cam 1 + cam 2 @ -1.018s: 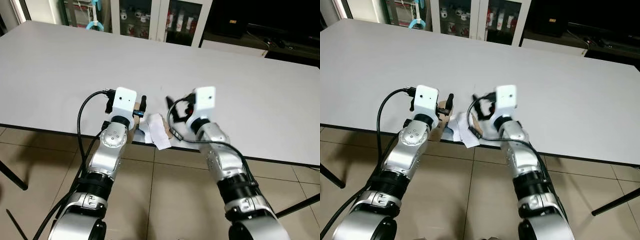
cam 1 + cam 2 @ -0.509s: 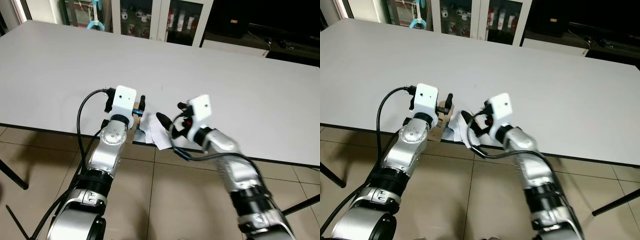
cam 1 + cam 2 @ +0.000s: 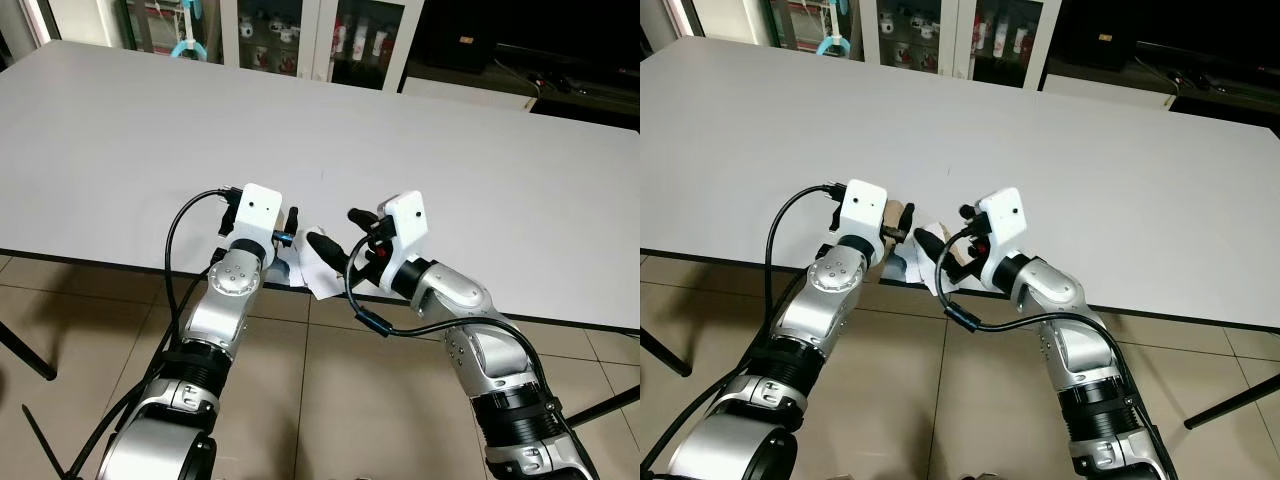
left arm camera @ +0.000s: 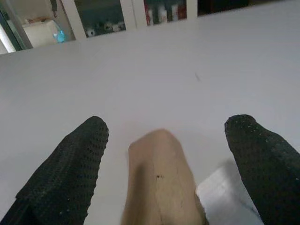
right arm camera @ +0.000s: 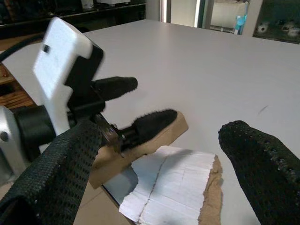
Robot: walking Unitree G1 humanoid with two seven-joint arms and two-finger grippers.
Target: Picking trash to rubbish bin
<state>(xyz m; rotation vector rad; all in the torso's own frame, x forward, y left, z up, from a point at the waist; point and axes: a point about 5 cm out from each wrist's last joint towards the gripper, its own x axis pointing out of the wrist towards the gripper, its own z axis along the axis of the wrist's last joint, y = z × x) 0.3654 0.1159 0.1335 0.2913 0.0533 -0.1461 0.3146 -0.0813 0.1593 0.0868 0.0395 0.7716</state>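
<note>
The trash is a torn white paper sheet with a brown cardboard strip, hanging over the front edge of the white table. My left gripper is open, its two black fingers wide apart on either side of the cardboard strip without touching it. My right gripper is also open and points leftward at the paper, one finger just above the sheet. In the right wrist view the white paper lies between the spread fingers, with the left gripper's fingers open on either side of the cardboard.
The table stretches far back and to both sides. Glass-door cabinets stand behind it. Tiled floor lies below the table's front edge, with dark table legs at the left and right.
My right arm has shifted and turned its gripper leftward toward the paper. My left gripper has shifted slightly right along the table edge.
</note>
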